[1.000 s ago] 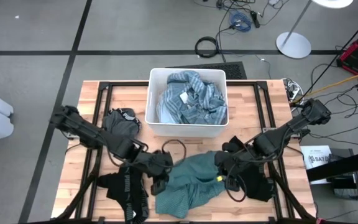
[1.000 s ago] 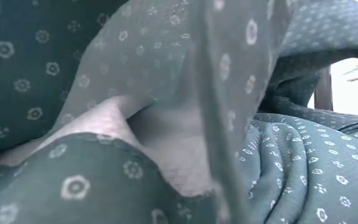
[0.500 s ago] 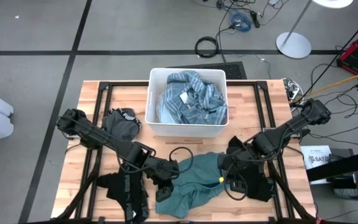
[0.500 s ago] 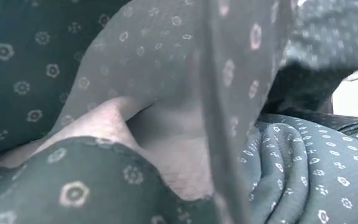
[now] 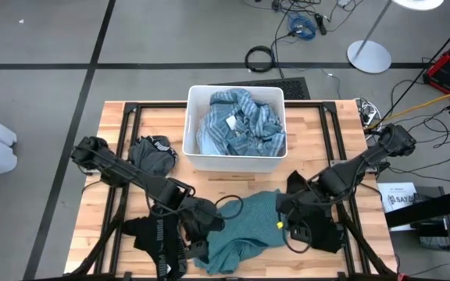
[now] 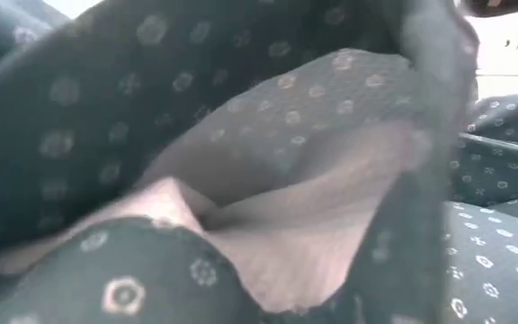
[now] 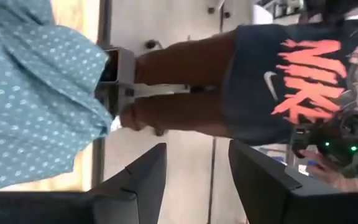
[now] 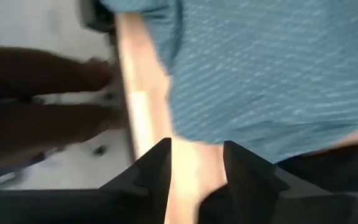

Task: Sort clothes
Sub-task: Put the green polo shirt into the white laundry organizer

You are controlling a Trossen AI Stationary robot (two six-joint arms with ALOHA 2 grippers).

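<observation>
Fingers of your left gripper (image 7: 194, 180) and right gripper (image 8: 197, 177) stand parted and empty over the teal-green garment (image 5: 244, 230), heaped at the bench's (image 5: 326, 136) front edge; soft, light, likely slack: pinch a bunched fold.

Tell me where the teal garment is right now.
In the high view the teal-green garment lies spread on the table's near-centre, in front of the white bin, between the left gripper and the right gripper, both open.
</observation>
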